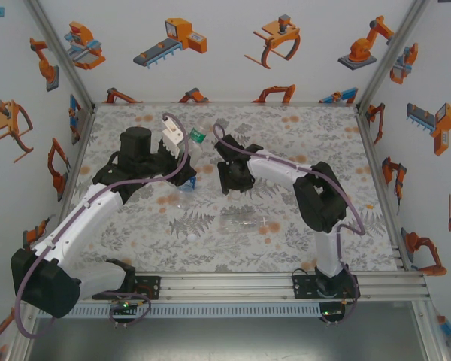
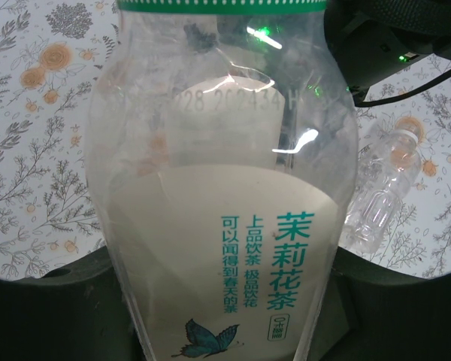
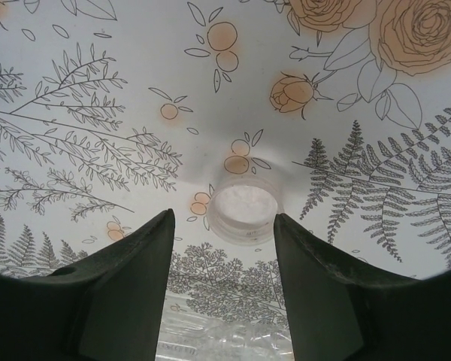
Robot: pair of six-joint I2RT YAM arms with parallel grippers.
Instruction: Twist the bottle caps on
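Our left gripper (image 1: 173,154) clenches the pale labelled bottle (image 2: 225,226), which has a green band near its far end. Our right gripper (image 3: 224,222) is released, with a white cap (image 3: 243,209) on the mat (image 3: 98,75) just beyond its fingertips. A clear bottle (image 2: 383,188) lies on its side to the right of the left gripper and looks empty.

Enclosure inspected. The table is covered by a patterned mat (image 1: 308,150): white ground, grey ferns and leaves, orange flowers. Behind the mat, a white back wall (image 1: 225,75) carries orange robot-arm pictures (image 1: 177,37). The left wall (image 1: 22,150) and right wall (image 1: 428,188) flanking the mat carry the same. Aluminium posts (image 1: 62,49) rise from the mat's far corners. An aluminium rail (image 1: 233,284) runs along the mat's near edge, with a grey metal sheet (image 1: 248,338) lying nearer still. Lighting is even, shadows on the mat soft.
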